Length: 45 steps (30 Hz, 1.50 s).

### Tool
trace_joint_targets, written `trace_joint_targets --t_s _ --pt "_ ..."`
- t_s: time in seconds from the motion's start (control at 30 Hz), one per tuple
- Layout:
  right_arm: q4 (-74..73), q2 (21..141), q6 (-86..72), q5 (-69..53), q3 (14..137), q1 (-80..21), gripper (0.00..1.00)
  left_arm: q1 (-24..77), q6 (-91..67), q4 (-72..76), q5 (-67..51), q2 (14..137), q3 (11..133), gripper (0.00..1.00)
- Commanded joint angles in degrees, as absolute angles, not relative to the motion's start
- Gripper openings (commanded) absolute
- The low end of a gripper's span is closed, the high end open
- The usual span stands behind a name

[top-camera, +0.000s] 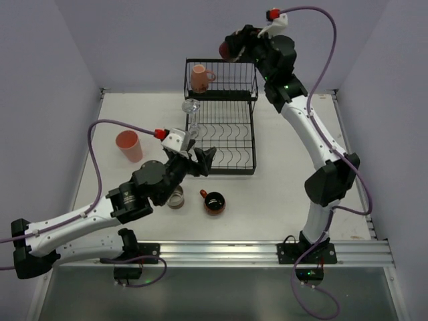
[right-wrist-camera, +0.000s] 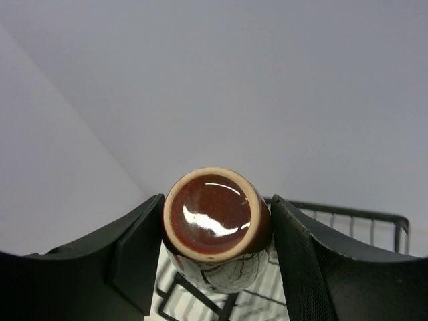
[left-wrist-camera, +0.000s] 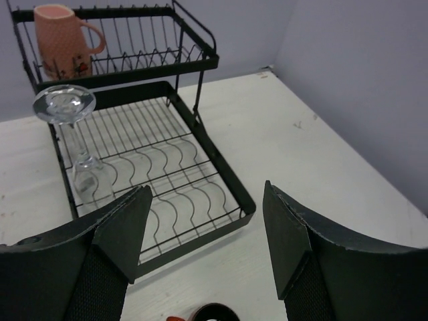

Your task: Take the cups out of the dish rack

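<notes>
The right gripper (right-wrist-camera: 217,198) is clamped on a brown-based cup (right-wrist-camera: 212,214) (both fingers touch its sides), held above the raised tier of the dish rack (top-camera: 254,134). The left gripper (left-wrist-camera: 206,187) gapes wide and empty by the rack's near corner. A pink mug (top-camera: 199,77) sits in the raised tier.

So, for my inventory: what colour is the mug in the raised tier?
The handled ceramic mug is pale pink; left wrist view.
</notes>
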<state>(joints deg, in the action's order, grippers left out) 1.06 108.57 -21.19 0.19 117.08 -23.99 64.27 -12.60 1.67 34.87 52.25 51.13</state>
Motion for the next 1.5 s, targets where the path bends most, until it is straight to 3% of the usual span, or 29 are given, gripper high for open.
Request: trace_joint_targets --t_s 0.0,0.17,0.33,0.53,1.0,1.23,1.47 --pt "11.05 99.97 -32.93 -8.15 111.14 -22.15 0.32 64.34 -14.06 11.41 30.51 55.44 56.85 0.7" --pt "20.82 85.54 -40.85 -12.39 90.92 -21.45 0.32 64.25 -16.16 16.43 26.55 58.88 59.5 0.61" --pt "32.05 69.74 -54.04 -18.62 67.21 -18.9 0.31 61.71 -23.8 21.36 17.77 62.13 61.17 0.59" --pt "35.51 60.74 -60.55 -22.41 53.9 -18.28 0.31 57.92 -32.25 24.52 7.65 66.53 61.96 0.6" --pt "39.29 55.9 -67.85 -26.81 45.79 -17.93 0.31 56.6 -34.81 26.63 5.54 69.34 62.4 0.6" --pt "43.16 54.85 -71.02 -26.46 42.1 -17.49 0.31 56.51 -34.01 27.07 2.2 71.1 63.46 0.51" --pt "43.07 54.05 -69.78 -24.17 42.27 -15.38 0.31 56.51 -35.06 19.7 4.47 65.14 60.74 0.7"
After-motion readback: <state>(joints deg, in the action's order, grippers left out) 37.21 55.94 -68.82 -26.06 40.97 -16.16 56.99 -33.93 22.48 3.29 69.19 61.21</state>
